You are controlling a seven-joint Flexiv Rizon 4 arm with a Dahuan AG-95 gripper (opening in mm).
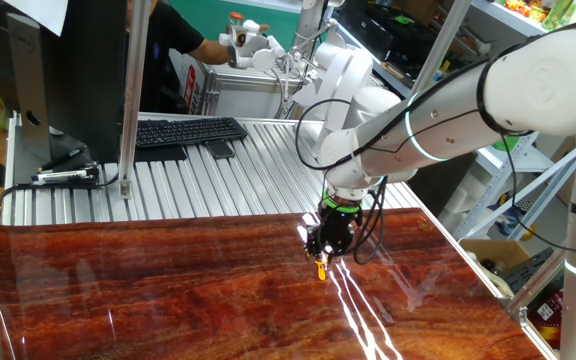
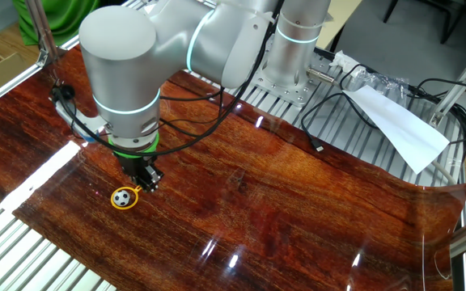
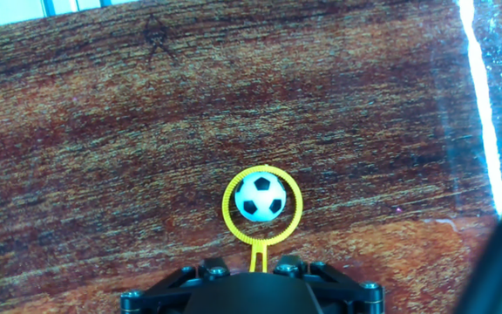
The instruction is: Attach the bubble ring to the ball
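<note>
Ball [image 3: 261, 197] inside claw-held bubble ring [image 3: 230, 212]

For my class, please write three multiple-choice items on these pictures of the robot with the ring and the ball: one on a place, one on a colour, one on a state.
1. Where does the ball lie?
A. Inside the loop of the ring
B. On the keyboard
C. On top of the arm

2. What colour is the ring?
A. Blue
B. Yellow
C. Red

3. How is the ring's stem held?
A. It lies loose, far from the gripper
B. It hangs from a cable
C. It runs down between the fingers

Answers:
1 A: the hand view shows the loop all around the ball on the table.
2 B: the loop is yellow in the hand view and the other fixed view.
3 C: the stem goes straight into the gap between the fingers.
</note>
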